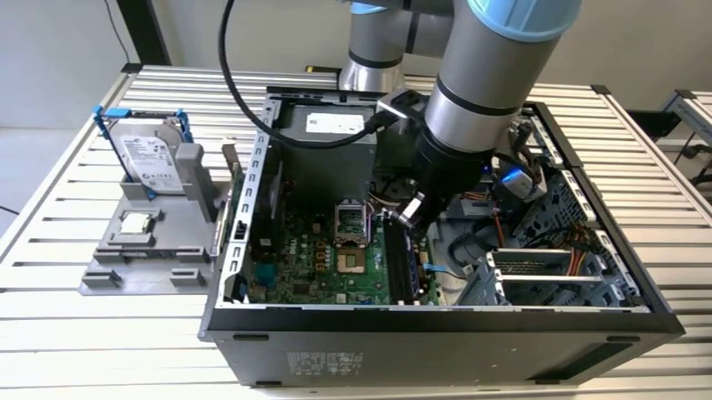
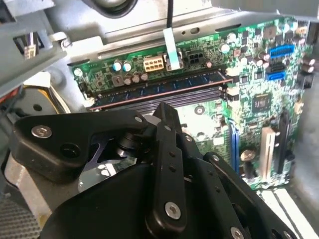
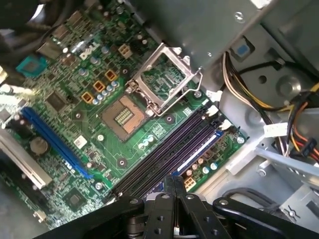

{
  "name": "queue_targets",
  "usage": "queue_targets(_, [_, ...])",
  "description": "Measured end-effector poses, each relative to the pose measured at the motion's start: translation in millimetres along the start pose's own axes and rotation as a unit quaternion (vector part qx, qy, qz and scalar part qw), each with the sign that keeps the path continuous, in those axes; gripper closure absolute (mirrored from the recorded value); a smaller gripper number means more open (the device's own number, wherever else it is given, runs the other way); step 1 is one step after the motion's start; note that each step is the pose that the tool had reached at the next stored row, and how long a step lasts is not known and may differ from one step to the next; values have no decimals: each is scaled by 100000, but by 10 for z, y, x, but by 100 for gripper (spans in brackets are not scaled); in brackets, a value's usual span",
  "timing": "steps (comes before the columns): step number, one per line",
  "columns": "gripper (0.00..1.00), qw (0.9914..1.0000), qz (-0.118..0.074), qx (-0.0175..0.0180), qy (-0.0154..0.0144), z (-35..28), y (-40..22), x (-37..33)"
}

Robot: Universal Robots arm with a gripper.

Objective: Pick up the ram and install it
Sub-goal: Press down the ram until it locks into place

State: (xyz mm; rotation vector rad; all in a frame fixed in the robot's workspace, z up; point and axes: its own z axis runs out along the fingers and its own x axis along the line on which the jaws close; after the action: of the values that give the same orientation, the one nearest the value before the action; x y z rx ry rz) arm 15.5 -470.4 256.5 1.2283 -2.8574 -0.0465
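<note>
In the exterior view, you see the open computer case (image 1: 445, 321) lying on the slatted metal worktop (image 1: 67, 333). The arm (image 1: 489, 75) reaches down into the case from the top of the frame. The gripper (image 1: 409, 215) hangs low over the green board (image 1: 323, 258), just above the long memory slots (image 1: 406, 262) near the middle of the frame. On the exterior view's left, a grey stand (image 1: 145, 258) sits on the worktop, apart from the case. It holds the silver hard drive (image 1: 147, 162) in its blue bracket, and the small square chip (image 1: 136, 222) lies in front of it.

In the second wrist view, the ram (image 2: 159, 88) stands on its long edge in a slot on the board (image 2: 249, 79), in the slot closest to the board's edge. It looks level from end to end. The gripper (image 2: 164, 107) is close to the empty slots next to it. I cannot tell if it touches the ram.

In the first wrist view, the fingers (image 3: 167, 199) are pressed together, with nothing pinched between them. Their tips point at the dark memory slots (image 3: 164, 154). Beside the slots, the chip socket (image 3: 124, 114) is bare and its metal lid (image 3: 164, 79) is flipped up. A bunch of yellow and black wires (image 3: 249, 94) runs along the case wall.
</note>
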Motion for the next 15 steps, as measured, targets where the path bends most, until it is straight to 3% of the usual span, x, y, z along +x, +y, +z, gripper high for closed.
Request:
queue_targets(4, [100,99957,-2936,50,116,0,0,0])
queue_targets(7, [100,99871,-5078,85,202,0,0,0])
queue_targets(10, [100,99740,-7203,120,286,0,0,-1])
queue_targets(15, [100,99438,-10577,172,414,0,-1,-1])
